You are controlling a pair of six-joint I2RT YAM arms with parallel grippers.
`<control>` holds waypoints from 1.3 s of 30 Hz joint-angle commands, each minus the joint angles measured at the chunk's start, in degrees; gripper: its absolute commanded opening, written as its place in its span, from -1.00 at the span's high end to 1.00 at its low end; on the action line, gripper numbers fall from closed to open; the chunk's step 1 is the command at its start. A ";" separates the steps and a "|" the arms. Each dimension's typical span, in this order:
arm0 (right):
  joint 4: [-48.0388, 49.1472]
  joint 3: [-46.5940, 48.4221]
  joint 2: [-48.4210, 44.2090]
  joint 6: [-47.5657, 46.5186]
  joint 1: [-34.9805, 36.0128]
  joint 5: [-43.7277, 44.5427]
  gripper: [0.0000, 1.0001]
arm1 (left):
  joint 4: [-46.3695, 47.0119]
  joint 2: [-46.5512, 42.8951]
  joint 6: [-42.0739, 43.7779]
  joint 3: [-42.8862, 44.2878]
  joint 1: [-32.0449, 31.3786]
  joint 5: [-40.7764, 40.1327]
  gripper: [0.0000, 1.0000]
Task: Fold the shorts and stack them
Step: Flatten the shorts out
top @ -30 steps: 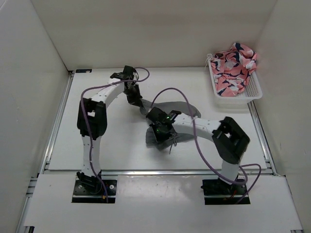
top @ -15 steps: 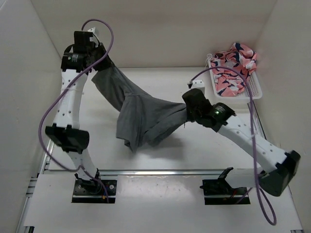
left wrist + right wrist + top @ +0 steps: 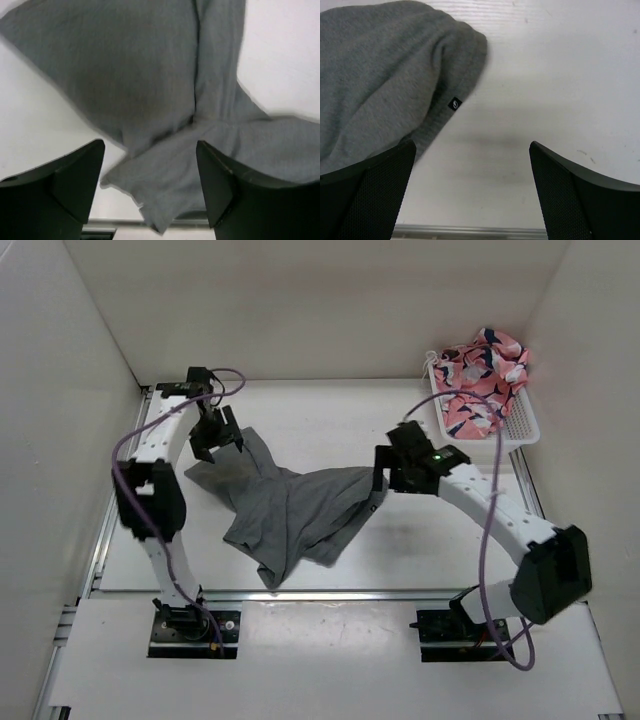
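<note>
Lying crumpled and twisted — plain dark grey shorts (image 3: 290, 512).

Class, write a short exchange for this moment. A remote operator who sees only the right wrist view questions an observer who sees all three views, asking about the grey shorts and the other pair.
Operator: My right wrist view shows only one edge of the grey shorts beside the open right gripper. Is the left arm gripping them?
Observer: No. The left gripper is open above the cloth, its jaws wide apart.
Operator: Where is the other pair?
Observer: The pink patterned shorts are bunched up, unfolded, in a white basket at the far right of the table.
</note>
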 commanded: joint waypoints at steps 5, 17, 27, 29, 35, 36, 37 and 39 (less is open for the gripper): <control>3.27 -7.39 -9.40 3.75 10.22 -15.30 -0.91 | 9.59 -37.31 -7.88 -39.77 -5.25 7.32 -0.51; 10.29 -3.96 10.81 -2.93 29.44 -11.69 -0.89 | 21.63 -37.61 -17.11 -62.21 -20.64 14.90 -0.98; 12.68 -2.99 16.98 -0.76 26.90 -3.09 0.68 | 22.87 -31.53 -16.33 -58.18 -18.89 10.94 0.80; 11.54 -4.48 13.12 0.04 23.74 -1.41 1.00 | 22.17 -31.53 -15.19 -57.65 -15.99 10.94 0.80; 3.99 -10.72 -2.61 -0.65 12.06 5.51 1.00 | 16.20 -34.43 -11.15 -49.58 -6.32 6.38 0.80; 3.28 -10.73 -3.41 -1.18 11.17 6.50 1.00 | 15.23 -34.43 -10.62 -47.82 -5.27 5.85 0.80; 2.57 -10.73 -3.94 -1.71 10.29 7.72 1.00 | 13.74 -34.43 -10.09 -45.89 -3.08 5.85 0.80; 1.95 -10.03 -3.95 -2.24 7.14 9.75 1.00 | 13.12 -32.42 -9.39 -39.92 -1.14 5.85 0.80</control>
